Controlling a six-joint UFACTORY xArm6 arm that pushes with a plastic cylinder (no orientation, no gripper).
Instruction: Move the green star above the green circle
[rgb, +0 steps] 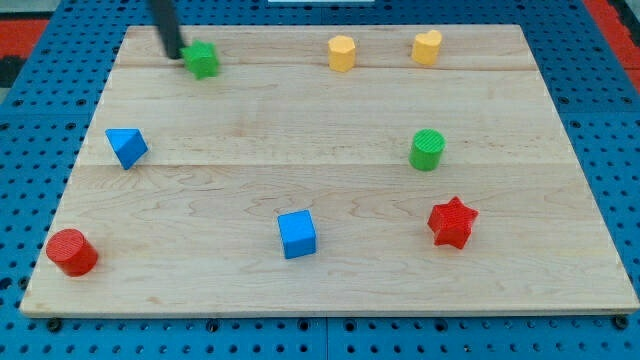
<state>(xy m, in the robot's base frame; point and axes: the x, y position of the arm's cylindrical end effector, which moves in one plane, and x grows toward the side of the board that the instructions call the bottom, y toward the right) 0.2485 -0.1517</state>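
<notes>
The green star (203, 60) lies near the top left of the wooden board (330, 290). My tip (175, 54) is just left of the star, close to it or touching it. The rod runs up out of the view's top. The green circle (427, 150) stands at the right of the middle, far to the right of the star and lower in the view.
A yellow hexagon (342, 53) and a yellow heart (427, 47) sit along the top. A blue triangle (126, 147) is at the left, a red cylinder (71, 252) at the bottom left, a blue cube (297, 234) at bottom middle, a red star (452, 222) at the lower right.
</notes>
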